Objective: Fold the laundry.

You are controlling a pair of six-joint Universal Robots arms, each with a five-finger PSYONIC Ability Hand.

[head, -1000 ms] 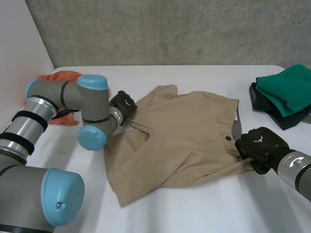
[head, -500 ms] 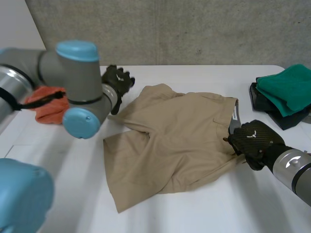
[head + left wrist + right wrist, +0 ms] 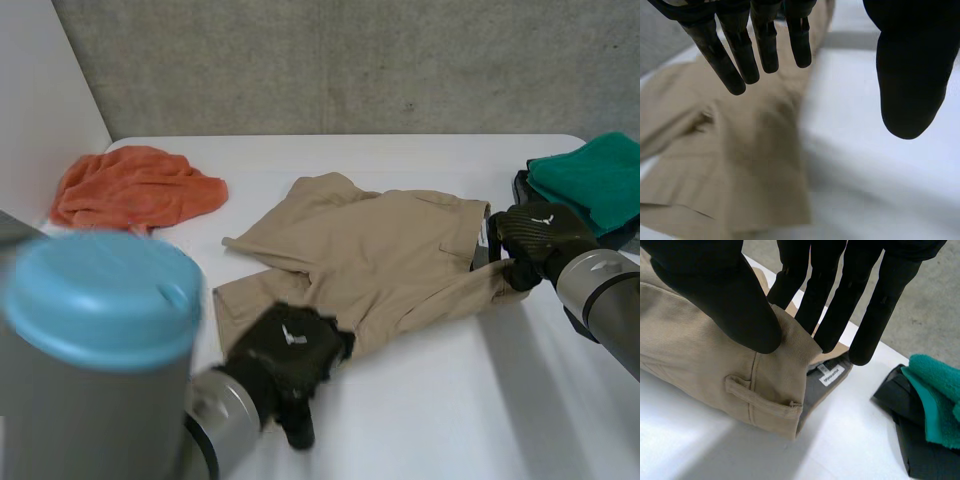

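Observation:
Khaki shorts (image 3: 380, 245) lie crumpled mid-table, the waistband to the right. My right hand (image 3: 535, 240) is at that waistband: in the right wrist view its thumb (image 3: 725, 295) presses the waist cloth (image 3: 700, 360) against the fingers, a belt loop just below the pinch. My left hand (image 3: 285, 350) hovers at the near-left leg of the shorts. The left wrist view has its fingers (image 3: 740, 55) straight and the thumb spread wide, nothing between them, the khaki cloth (image 3: 715, 160) beneath.
An orange cloth (image 3: 135, 185) lies bunched at the far left. A green towel (image 3: 590, 180) sits on folded dark cloth (image 3: 910, 435) at the right edge, close to my right hand. White table (image 3: 450, 400) stretches bare in front of the shorts.
My left hand let go of the far-left leg and swung to the near-left of the shorts. My right hand moved away from the near edge, carrying the waistband with it.

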